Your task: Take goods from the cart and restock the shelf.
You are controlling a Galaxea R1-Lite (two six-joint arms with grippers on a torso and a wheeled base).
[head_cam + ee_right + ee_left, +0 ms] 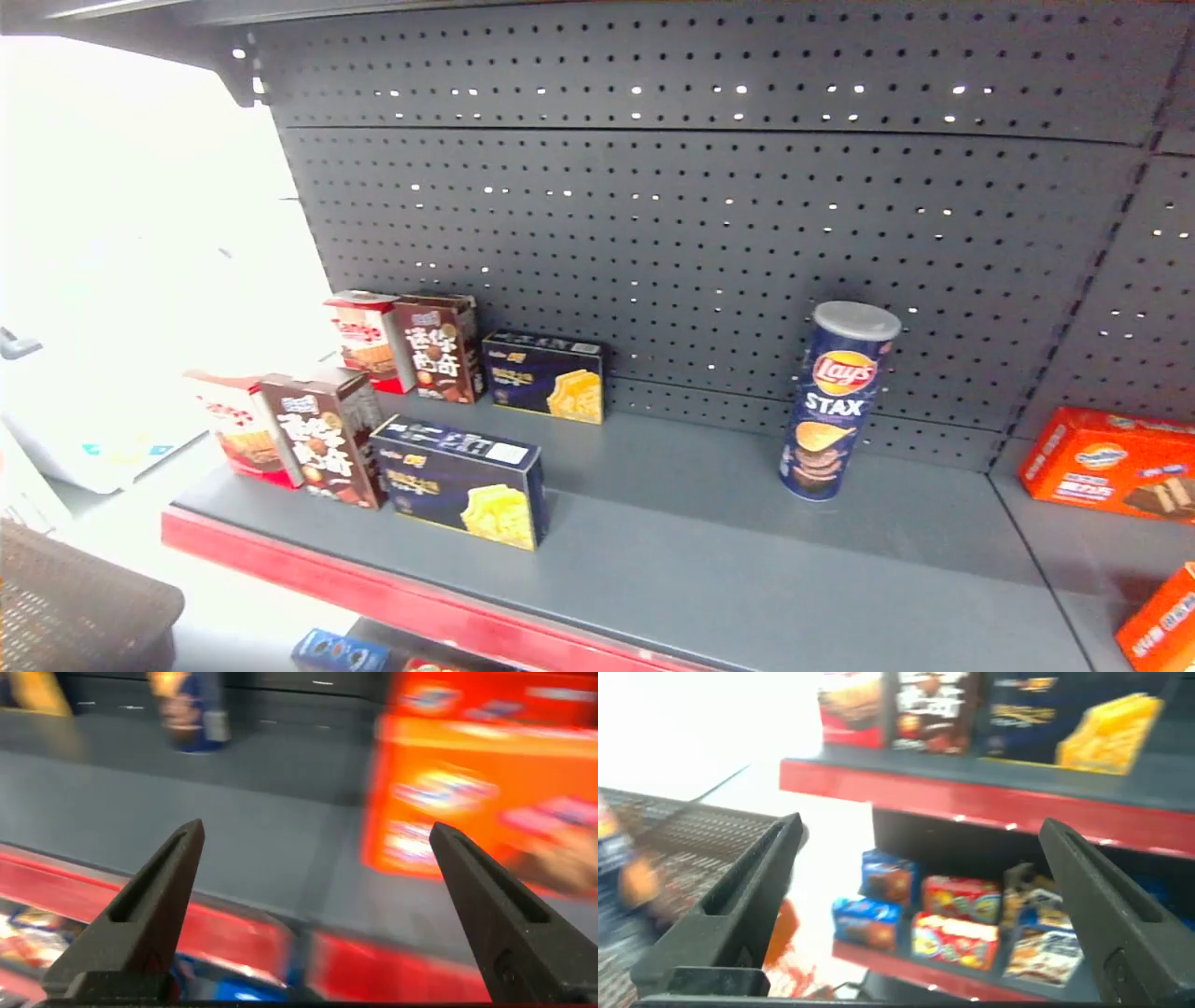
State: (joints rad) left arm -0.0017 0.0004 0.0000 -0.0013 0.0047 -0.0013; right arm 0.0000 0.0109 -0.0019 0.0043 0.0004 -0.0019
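A grey shelf (709, 551) with a red front edge holds a blue chips can (836, 401) standing upright near the perforated back panel. Left of it stand red boxes (245, 425), brown boxes (325, 437) and dark blue boxes (464, 481) in two rows. My left gripper (924, 905) is open and empty below the shelf's red edge (990, 789), facing the lower shelf's snack packs (957, 924). My right gripper (322, 905) is open and empty in front of the red edge (140, 901), with the orange boxes (486, 793) and the chips can (192, 709) beyond it.
Orange boxes (1106, 462) lie on the adjoining shelf section at the right. A dark mesh cart basket (70, 602) sits at the lower left, also in the left wrist view (687, 845). The shelf middle between the blue boxes and the can is bare.
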